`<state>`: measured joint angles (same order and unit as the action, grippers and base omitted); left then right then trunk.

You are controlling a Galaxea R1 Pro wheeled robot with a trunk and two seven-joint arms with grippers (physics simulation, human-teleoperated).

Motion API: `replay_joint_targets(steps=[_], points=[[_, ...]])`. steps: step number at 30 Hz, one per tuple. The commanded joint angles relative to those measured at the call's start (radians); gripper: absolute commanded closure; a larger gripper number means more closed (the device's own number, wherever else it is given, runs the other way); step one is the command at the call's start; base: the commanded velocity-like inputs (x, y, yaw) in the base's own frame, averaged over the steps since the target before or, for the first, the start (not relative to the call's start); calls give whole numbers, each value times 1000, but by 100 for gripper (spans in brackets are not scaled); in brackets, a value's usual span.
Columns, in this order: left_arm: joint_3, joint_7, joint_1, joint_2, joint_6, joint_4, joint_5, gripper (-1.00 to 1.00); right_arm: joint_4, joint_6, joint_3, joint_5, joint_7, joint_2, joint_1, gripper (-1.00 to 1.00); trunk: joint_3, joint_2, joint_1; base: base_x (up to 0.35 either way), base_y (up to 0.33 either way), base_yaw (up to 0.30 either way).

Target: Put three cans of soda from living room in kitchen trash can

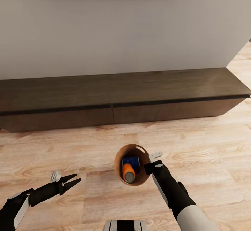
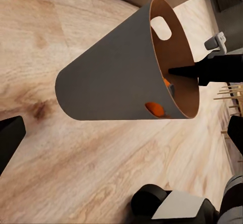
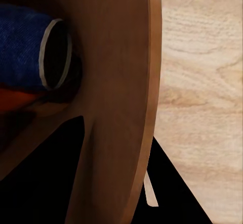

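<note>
Two cans are visible inside the trash can (image 1: pixel 120 161): one dark blue can (image 1: pixel 130 161) and one orange can (image 1: pixel 128 172), both lying against the brown inner wall. A third can cannot be confirmed; a further patch of orange shows in the left wrist view, but it cannot be told apart from the first. The right gripper (image 1: pixel 150 168) is clamped on the bin's rim, one finger inside and one outside, holding the bin clear of the pale wood floor (image 1: pixel 209 154). The left gripper (image 1: pixel 75 180) hangs to the bin's left, well apart from it, fingers spread and empty. A long dark low cabinet (image 1: pixel 122 97) stands ahead against the white wall (image 1: pixel 122 29).
</note>
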<state>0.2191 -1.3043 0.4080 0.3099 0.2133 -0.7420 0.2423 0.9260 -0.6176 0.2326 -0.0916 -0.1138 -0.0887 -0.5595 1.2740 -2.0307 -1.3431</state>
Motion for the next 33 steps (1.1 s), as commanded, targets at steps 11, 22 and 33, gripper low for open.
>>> replay_joint_targets(steps=[11,22,33], points=[[-1,0,0,0,0,0,0,-100,0,1,1,7,1,0,0,100,34,-77,-42,0,0,0],[-1,0,0,0,0,0,0,-100,0,1,1,7,1,0,0,100,69,-154,-84,0,0,0],[0,-1,0,0,0,0,0,-100,3,2,2,7,2,0,0,100,78,-175,-96,0,0,0]])
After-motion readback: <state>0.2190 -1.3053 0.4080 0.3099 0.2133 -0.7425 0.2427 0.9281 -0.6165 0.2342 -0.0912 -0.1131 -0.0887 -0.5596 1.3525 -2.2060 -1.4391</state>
